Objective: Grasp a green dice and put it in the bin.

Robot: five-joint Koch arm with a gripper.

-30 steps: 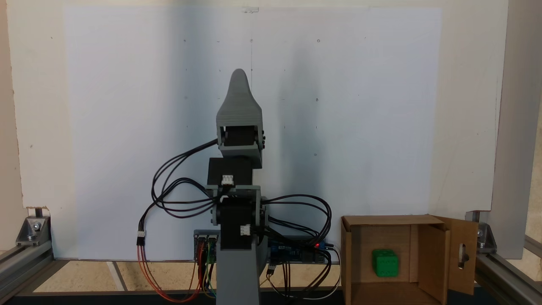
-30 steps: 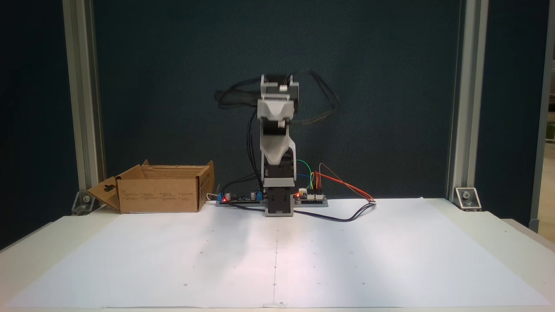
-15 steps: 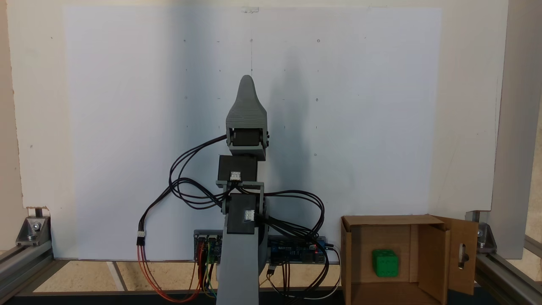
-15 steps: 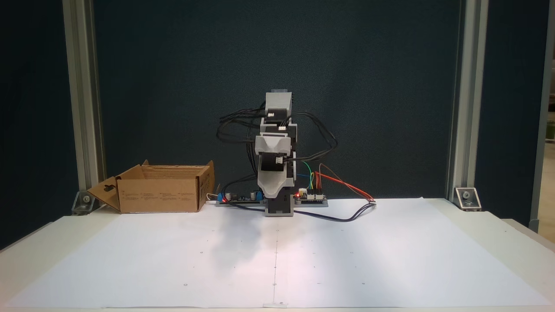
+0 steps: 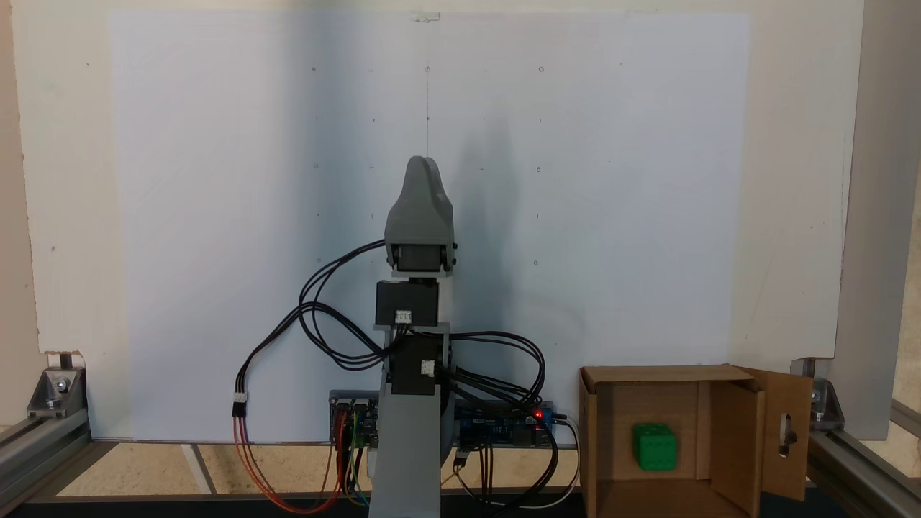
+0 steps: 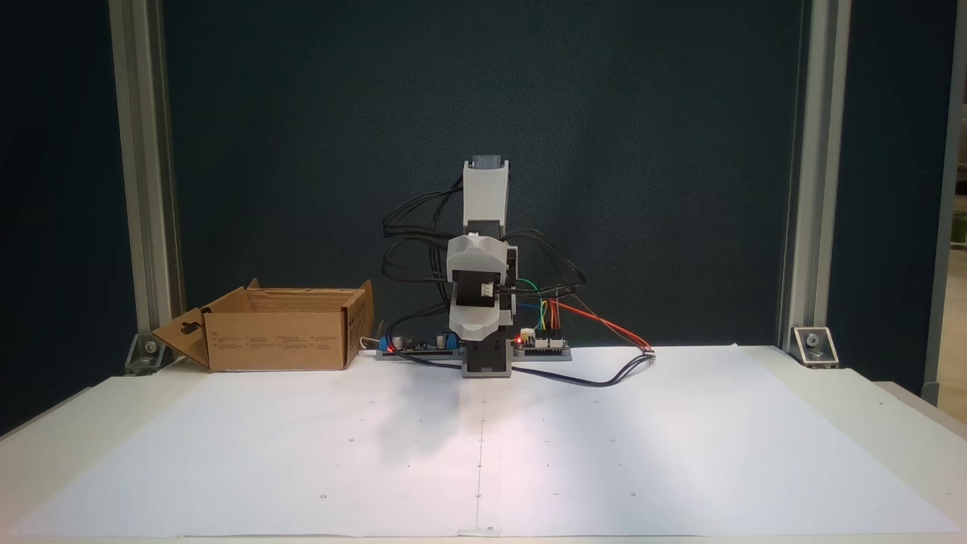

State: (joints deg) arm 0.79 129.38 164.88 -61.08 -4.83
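The green dice point(image 5: 655, 447) lies on the floor of the bin point(image 5: 727, 432), a brown cardboard box standing to the right of the arm's base in this fixed view. From the front, the bin point(image 6: 279, 340) stands left of the base and its walls hide the dice. My gripper point(image 5: 424, 167) is over the middle of the white paper, well away from the bin, with nothing visible in it. In a fixed view the gripper point(image 6: 474, 329) hangs folded low in front of the base, tip down. Its jaws are slightly offset, so both tips show.
A large white paper sheet point(image 6: 483, 446) covers the table in front of the arm. Circuit boards and looping cables point(image 6: 544, 344) sit at the base. Aluminium frame posts point(image 6: 804, 181) stand at both back corners. One bin flap with an oblong cut-out point(image 5: 788, 432) hangs open.
The arm has folded down and back toward its base, bringing the gripper tip lower and closer in. The dice has stayed in the bin.
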